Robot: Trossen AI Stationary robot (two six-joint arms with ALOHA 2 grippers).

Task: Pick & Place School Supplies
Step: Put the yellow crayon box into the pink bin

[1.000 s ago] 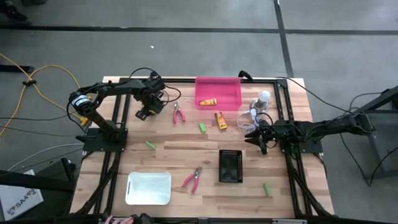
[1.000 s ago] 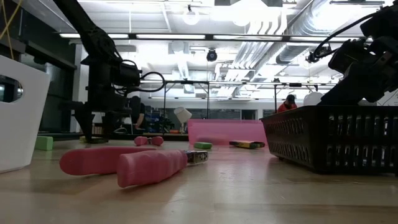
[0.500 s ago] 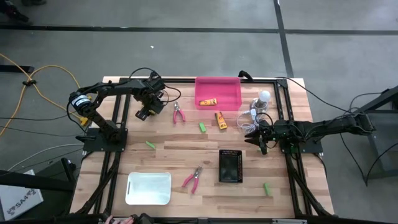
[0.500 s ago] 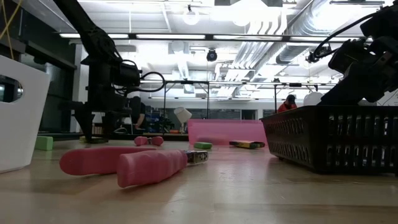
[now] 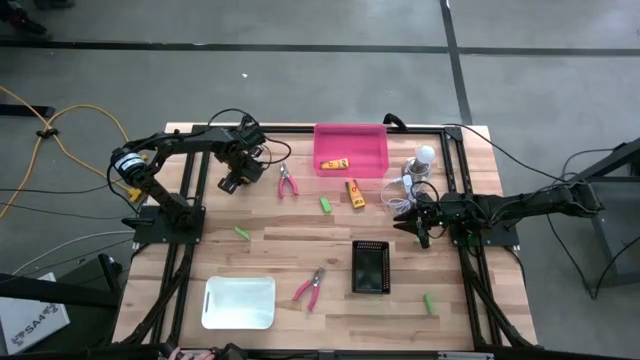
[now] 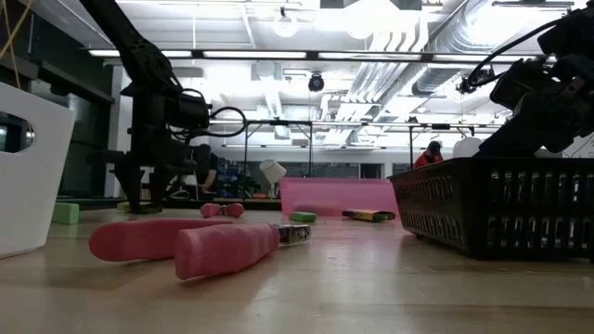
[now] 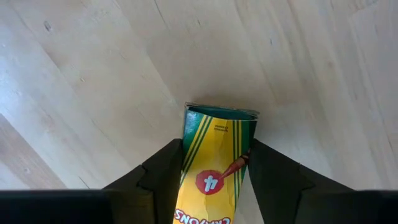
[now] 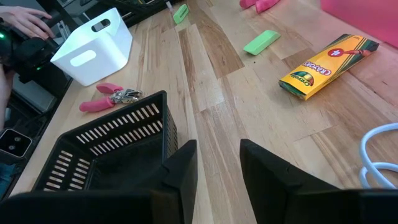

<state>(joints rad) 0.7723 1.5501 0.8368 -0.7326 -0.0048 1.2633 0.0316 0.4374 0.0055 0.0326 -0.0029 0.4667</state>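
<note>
My left gripper point(image 5: 232, 180) stands over the table's far left part, pointing down, shut on a yellow crayon box point(image 7: 214, 165). A second crayon box point(image 5: 354, 192) lies flat on the table, and a third point(image 5: 335, 163) lies in the pink bin point(image 5: 372, 141). One pair of pink-handled pliers point(image 5: 286, 183) lies just right of the left gripper, the other point(image 5: 310, 288) near the front. Green blocks lie at mid table point(image 5: 326, 204), toward the left point(image 5: 242, 233) and near the front right point(image 5: 428, 302). My right gripper point(image 8: 217, 168) is open, low over the table right of centre. My left gripper pinches the yellow crayon box between its two fingers point(image 7: 161, 177), which sit on the box's long sides below its green end point(image 7: 221, 115). The fingers come from above, pointing down, along the box. Whether the box's green end rests on the table, I cannot tell.
A black mesh basket point(image 5: 371, 268) sits near the front centre, beside my right gripper. A white bin point(image 5: 240, 302) stands at front left. A white bulb point(image 5: 425, 155) with a coiled cable point(image 5: 400, 195) lies at far right. Black frame rails run along both sides of the table.
</note>
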